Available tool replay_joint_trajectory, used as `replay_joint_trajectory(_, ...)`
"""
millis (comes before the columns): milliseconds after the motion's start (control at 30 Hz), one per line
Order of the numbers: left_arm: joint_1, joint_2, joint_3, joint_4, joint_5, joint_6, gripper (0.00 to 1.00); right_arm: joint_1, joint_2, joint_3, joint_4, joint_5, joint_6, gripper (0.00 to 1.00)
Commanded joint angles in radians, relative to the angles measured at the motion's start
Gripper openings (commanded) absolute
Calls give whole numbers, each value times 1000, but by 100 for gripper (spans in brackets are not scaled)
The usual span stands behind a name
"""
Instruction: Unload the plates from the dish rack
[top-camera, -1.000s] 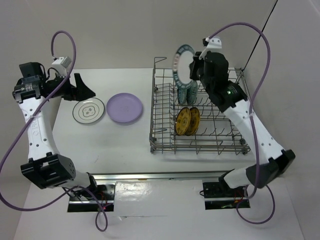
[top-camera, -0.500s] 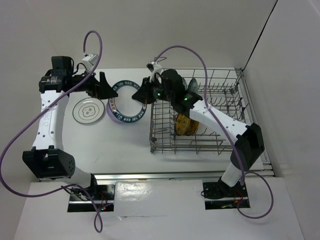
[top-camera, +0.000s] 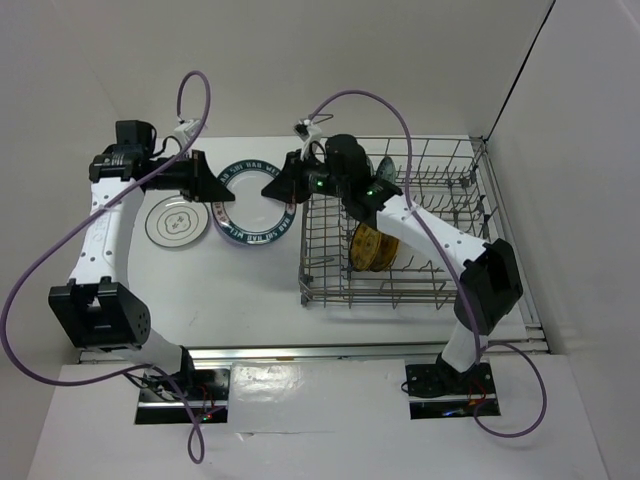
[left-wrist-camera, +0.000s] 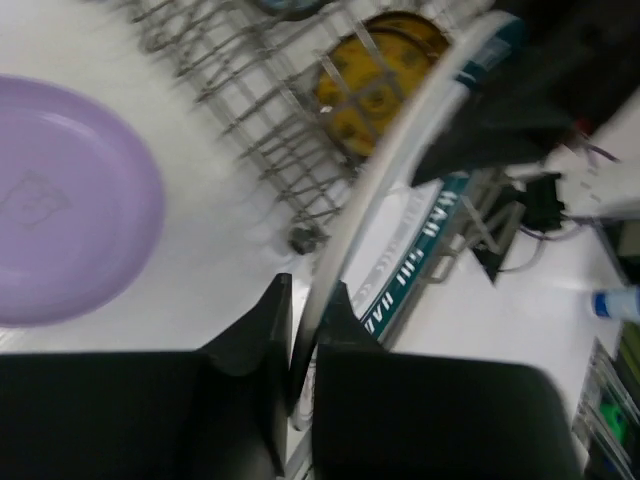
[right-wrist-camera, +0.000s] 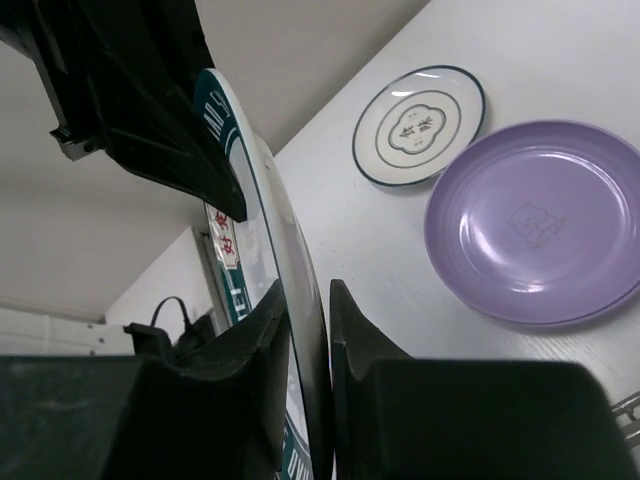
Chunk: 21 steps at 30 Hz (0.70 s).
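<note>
A white plate with a dark teal patterned rim (top-camera: 250, 205) hangs above the table, left of the dish rack (top-camera: 400, 285), and both grippers hold it. My right gripper (top-camera: 280, 190) is shut on its right rim, which runs between the jaws (right-wrist-camera: 308, 295). My left gripper (top-camera: 216, 190) is shut on the left rim (left-wrist-camera: 305, 300). A lavender plate (right-wrist-camera: 535, 225) lies flat under the held plate. A small white plate with a dark rim (top-camera: 177, 221) lies to its left. Two yellow-gold plates (top-camera: 372, 245) stand upright in the rack.
The grey wire rack fills the right half of the table, and the right arm reaches across its top left corner. The back wall is close behind both grippers. Purple cables loop above each arm.
The right arm carried the patterned plate from above the rack leftward over the table. The left arm swung in to meet it, and its open jaws closed on the plate's left rim.
</note>
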Motion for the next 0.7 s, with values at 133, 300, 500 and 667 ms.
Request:
replay_joint_trajectory(133,44,-1,0,14,-51,-3,0,33,38,121,70,39,29,2)
replay_joint_trajectory(300,150,-1,9,4,-26,-55,0,33,90,211,-45,103,0,33)
replay_joint_trajectory(500,245,8,28,12,-48,-143,0,19,114,293,-147,243,0,78)
replay_joint_trajectory(667,360,-4,-41,129,-131,-285,0,-13,56,305,-188,376,-34,79)
